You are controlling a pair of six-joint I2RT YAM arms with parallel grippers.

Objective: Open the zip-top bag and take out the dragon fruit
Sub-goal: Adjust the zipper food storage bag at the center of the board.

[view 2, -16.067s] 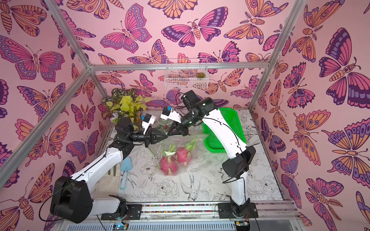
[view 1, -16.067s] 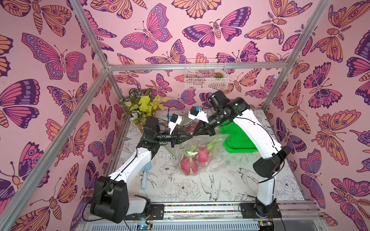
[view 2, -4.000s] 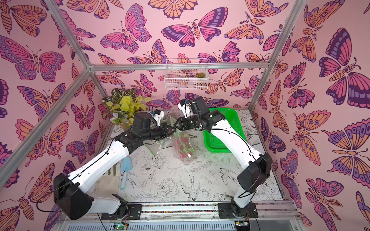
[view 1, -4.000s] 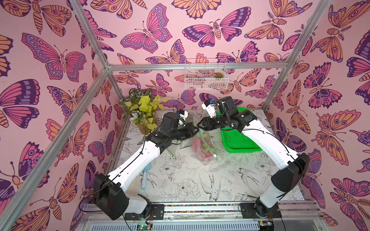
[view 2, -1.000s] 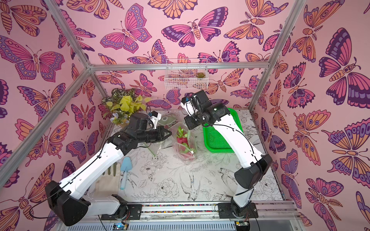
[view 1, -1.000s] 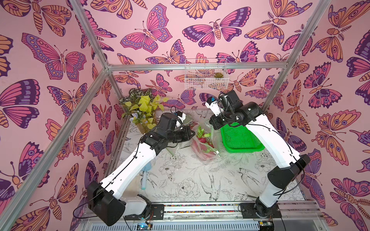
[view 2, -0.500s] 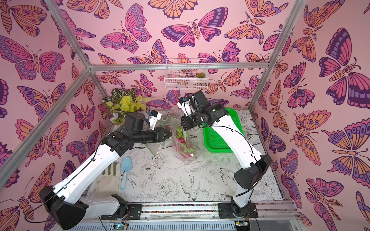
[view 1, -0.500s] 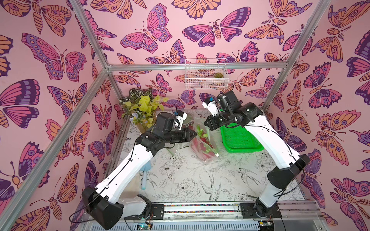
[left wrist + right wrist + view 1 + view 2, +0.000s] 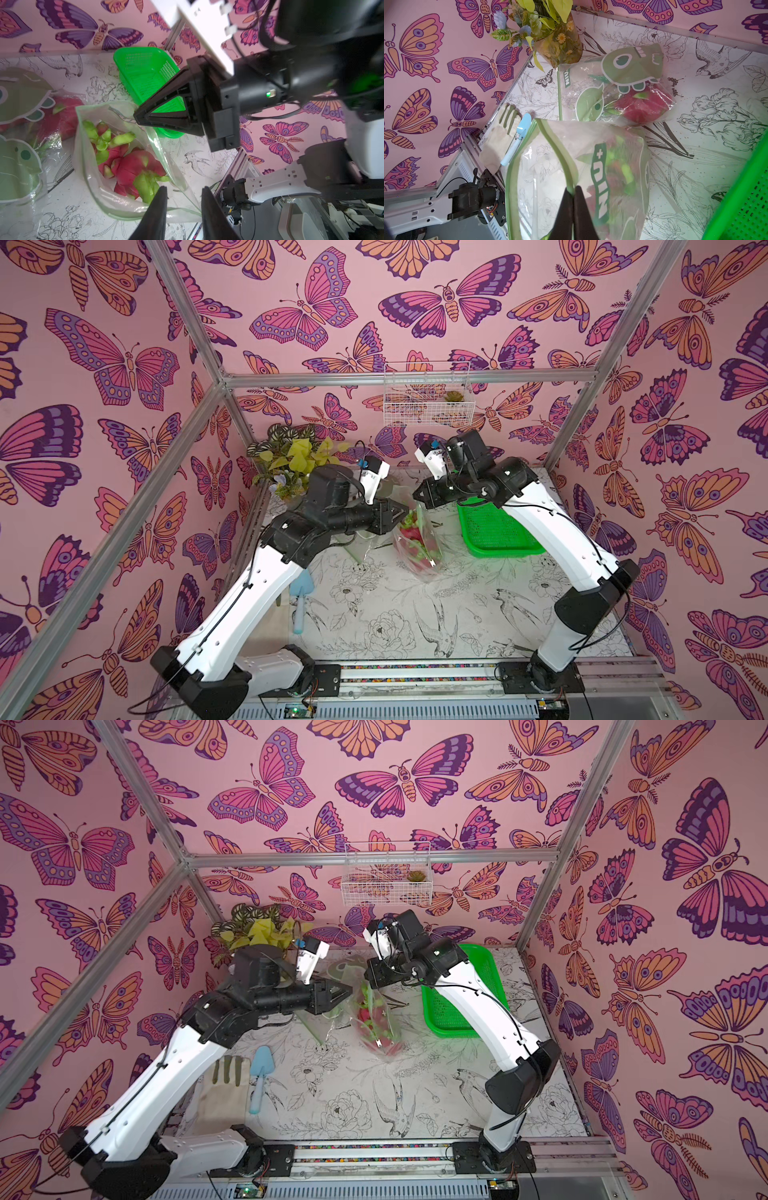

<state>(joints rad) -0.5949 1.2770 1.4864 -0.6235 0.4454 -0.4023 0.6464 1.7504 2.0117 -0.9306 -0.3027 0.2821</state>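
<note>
The counter [image 9: 374, 614] is white, with black drawings of birds and flowers on it. The walls [image 9: 124, 364] all around are pink with big butterflies, and grey metal bars run along the corners. A white wire basket [image 9: 428, 400] hangs on the back wall. A potted plant [image 9: 295, 456] with yellow-green leaves stands in the back corner. A green tray [image 9: 494, 531] sits on the counter beside the right arm. A glove [image 9: 224, 1094] and a small blue trowel [image 9: 259, 1077] lie near the left arm.

The dragon fruit [image 9: 135, 164] is inside the zip-top bag [image 9: 417, 543] in the middle of the counter, between the two arms. It is bright pink, with green leafy tips that stick out. At least two fruits show through the open mouth of the bag. The bag is clear, with a green strip along its top.

The right hand [image 9: 573, 188] is closed tight on the green strip and holds the top of the bag up. The left hand [image 9: 184, 188] is partly open, with a gap between its fingers [image 9: 160, 207]. It is right at the bag's edge, but I cannot tell if it touches it.

A second bag [image 9: 612, 89] lies near the plant with a red fruit [image 9: 643, 106] inside.
</note>
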